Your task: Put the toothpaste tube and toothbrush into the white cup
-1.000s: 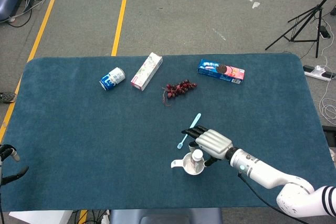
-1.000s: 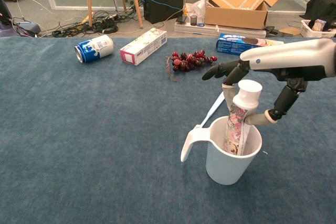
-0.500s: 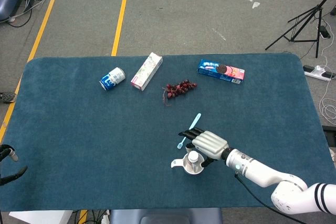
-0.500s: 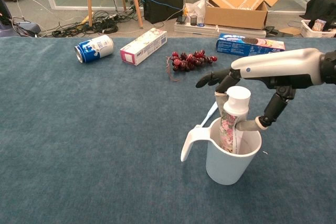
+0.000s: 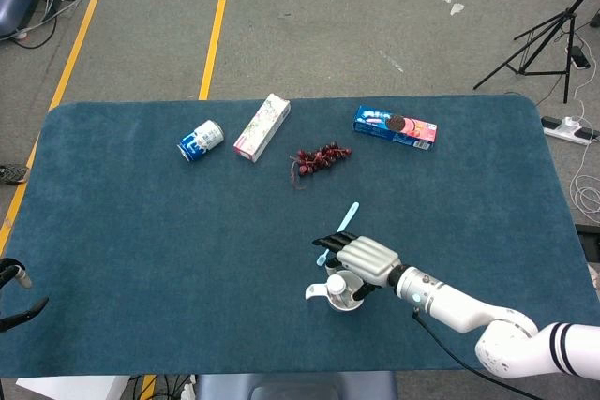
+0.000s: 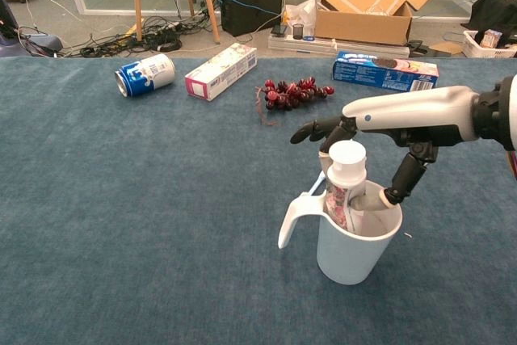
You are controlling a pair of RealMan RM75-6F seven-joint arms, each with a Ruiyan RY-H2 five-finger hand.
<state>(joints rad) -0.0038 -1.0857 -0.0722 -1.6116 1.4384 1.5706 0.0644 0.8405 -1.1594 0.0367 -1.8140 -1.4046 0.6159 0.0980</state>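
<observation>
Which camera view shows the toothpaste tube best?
The chest view: the toothpaste tube stands cap-up inside the white cup, its printed body visible. The head view shows only its white cap from above.

on the blue felt-covered table [image 5: 141, 259] [image 6: 121, 240] there is one of nearly every kind of thing: one white plastic cup with a handle [image 5: 339, 295] [image 6: 355, 244], one flower-patterned toothpaste tube with a white cap [image 5: 335, 285] [image 6: 344, 183], one light blue toothbrush [image 5: 341, 226] [image 6: 317, 184], one blue and white drink can lying on its side [image 5: 201, 140] [image 6: 145, 74], one long pink and white cardboard box [image 5: 262, 126] [image 6: 221, 71], one bunch of dark red grapes [image 5: 320, 156] [image 6: 292, 92] and one blue packet of sandwich biscuits [image 5: 395, 125] [image 6: 384, 70]. two robot hands show: one silver and black right hand [image 5: 366, 259] [image 6: 388, 131] and one black left hand [image 5: 17, 289] at the edge of the head view.
</observation>
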